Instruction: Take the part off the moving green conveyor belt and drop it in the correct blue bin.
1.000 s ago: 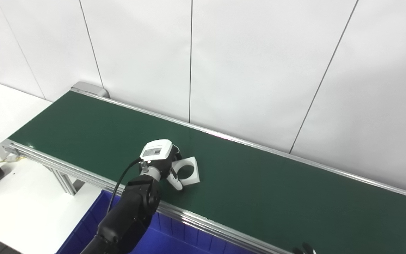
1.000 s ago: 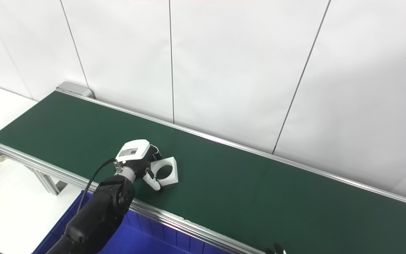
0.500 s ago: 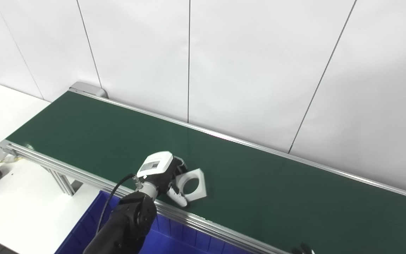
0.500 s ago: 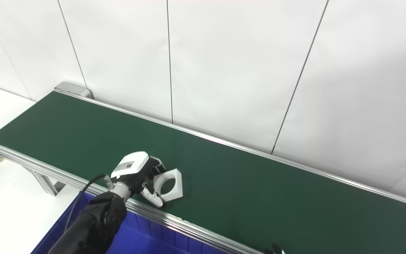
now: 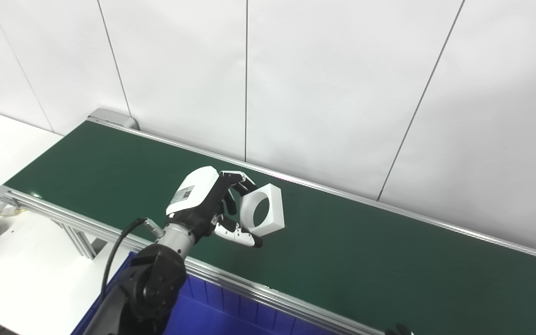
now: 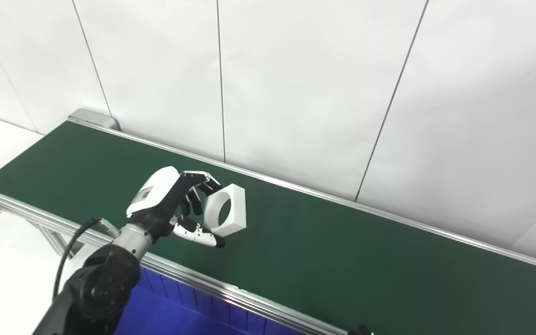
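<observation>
The left hand [image 5: 203,204] is clamped, fingers above and thumb below, on the white square plastic part with a round hole [image 5: 262,209], held clear above the green conveyor belt [image 5: 365,260]. Only a sliver of the right hand [image 5: 400,329] shows; its state cannot be told.

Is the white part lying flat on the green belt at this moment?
No, the left hand holds the white part tilted on edge above the green belt.
</observation>
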{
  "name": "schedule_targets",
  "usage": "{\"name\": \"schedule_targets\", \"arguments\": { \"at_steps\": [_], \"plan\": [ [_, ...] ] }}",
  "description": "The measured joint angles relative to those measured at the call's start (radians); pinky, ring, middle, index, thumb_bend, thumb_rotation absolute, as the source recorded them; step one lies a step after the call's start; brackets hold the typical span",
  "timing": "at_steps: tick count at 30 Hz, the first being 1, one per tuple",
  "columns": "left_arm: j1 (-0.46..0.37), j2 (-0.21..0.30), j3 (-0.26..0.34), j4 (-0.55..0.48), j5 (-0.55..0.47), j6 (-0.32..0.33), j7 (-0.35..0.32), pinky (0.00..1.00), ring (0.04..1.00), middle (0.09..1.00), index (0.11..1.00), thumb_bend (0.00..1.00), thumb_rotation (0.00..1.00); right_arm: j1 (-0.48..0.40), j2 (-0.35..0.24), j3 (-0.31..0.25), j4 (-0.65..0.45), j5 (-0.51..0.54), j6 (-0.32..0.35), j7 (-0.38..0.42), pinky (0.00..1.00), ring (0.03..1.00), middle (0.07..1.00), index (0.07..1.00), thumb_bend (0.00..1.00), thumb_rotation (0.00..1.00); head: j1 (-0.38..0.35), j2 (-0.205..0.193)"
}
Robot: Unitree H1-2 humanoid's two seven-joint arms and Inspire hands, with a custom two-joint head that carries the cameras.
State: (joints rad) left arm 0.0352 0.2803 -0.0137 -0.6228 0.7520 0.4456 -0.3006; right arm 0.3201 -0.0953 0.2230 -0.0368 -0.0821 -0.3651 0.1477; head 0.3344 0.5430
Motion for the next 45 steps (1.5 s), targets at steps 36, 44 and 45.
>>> {"name": "schedule_targets", "arguments": {
  "at_steps": [36, 44, 45],
  "plan": [
    [0.364, 0.202, -0.015, 0.061, -0.071, -0.304, -0.066, 0.54, 0.445, 0.445, 0.518, 0.50, 0.00, 0.001, -0.005, -0.009, -0.200, -0.025, 0.162, -0.005, 0.69, 0.790, 0.844, 0.905, 0.70, 0.74, -0.092, 0.351],
    [0.375, 0.195, -0.071, 0.201, 0.072, -0.388, 0.017, 0.60, 0.477, 0.456, 0.511, 0.50, 0.00, 0.006, 0.003, -0.016, -0.211, -0.029, 0.165, -0.008, 0.69, 0.793, 0.847, 0.908, 0.70, 0.77, -0.094, 0.351],
    [0.373, 0.195, -0.077, 0.227, 0.090, -0.403, 0.037, 0.61, 0.483, 0.457, 0.507, 0.50, 0.00, 0.006, 0.004, -0.016, -0.211, -0.029, 0.165, -0.008, 0.69, 0.792, 0.847, 0.909, 0.69, 0.77, -0.094, 0.351]
  ]
}}
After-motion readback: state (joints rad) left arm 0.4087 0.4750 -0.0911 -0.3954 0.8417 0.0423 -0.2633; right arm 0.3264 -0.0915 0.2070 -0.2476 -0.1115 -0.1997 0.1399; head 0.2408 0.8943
